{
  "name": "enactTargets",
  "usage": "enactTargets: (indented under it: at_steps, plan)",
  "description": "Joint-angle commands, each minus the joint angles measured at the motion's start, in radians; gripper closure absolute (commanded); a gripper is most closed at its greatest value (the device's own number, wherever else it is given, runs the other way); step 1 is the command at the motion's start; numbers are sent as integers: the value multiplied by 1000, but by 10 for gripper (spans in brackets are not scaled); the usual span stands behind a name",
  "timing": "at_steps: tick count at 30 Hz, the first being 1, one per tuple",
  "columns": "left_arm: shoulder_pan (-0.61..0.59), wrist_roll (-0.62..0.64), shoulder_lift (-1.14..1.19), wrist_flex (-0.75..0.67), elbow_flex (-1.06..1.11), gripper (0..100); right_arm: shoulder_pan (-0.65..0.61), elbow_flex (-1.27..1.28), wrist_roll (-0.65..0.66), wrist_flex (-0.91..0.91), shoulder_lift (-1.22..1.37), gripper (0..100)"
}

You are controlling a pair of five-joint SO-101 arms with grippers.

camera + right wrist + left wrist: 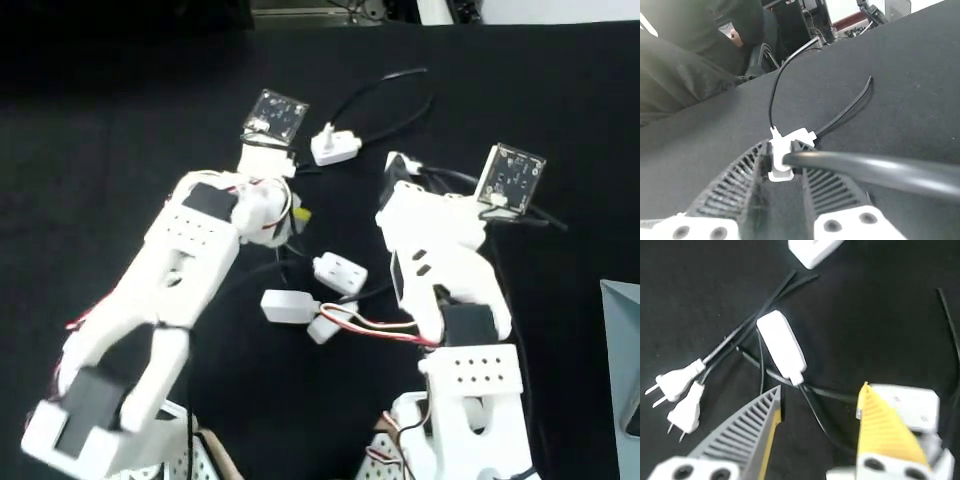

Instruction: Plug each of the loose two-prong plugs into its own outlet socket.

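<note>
My right gripper [783,156] is shut on a white two-prong plug [791,138], and the plug's black cable [875,167] runs back over its fingers. From above, this gripper [400,170] is at mid-table, just right of a white outlet socket [335,147]. My left gripper [820,388] is open, hovering over black cables with nothing between its grey and yellow fingers. Below it lie a long white outlet block [782,347], two loose white plugs [672,385] [685,412], and another socket [912,405] behind the yellow finger [880,425]. In the high view, sockets [340,270] [288,305] lie between the arms.
Black cables [390,100] loop across the dark table toward the back. Red and white wires [385,328] run from the right arm near the middle sockets. A grey object [625,350] sits at the right edge. A further socket [812,250] lies at the left wrist view's edge.
</note>
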Motion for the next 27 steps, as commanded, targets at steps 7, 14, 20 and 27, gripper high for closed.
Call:
enactTargets:
  at_steps: [7, 14, 20, 27]
  plan:
    - [-51, 87, 387, -180, -166, 745, 9, 4, -3, -26, -15, 986]
    - [-41, 91, 417, -178, -231, 899, 9, 4, -3, -28, -15, 986]
    - [2, 91, 216, -121, -159, 948, 9, 4, -3, -28, -15, 986]
    - [8, 89, -78, -34, -88, 972, 9, 5, -3, -28, -15, 986]
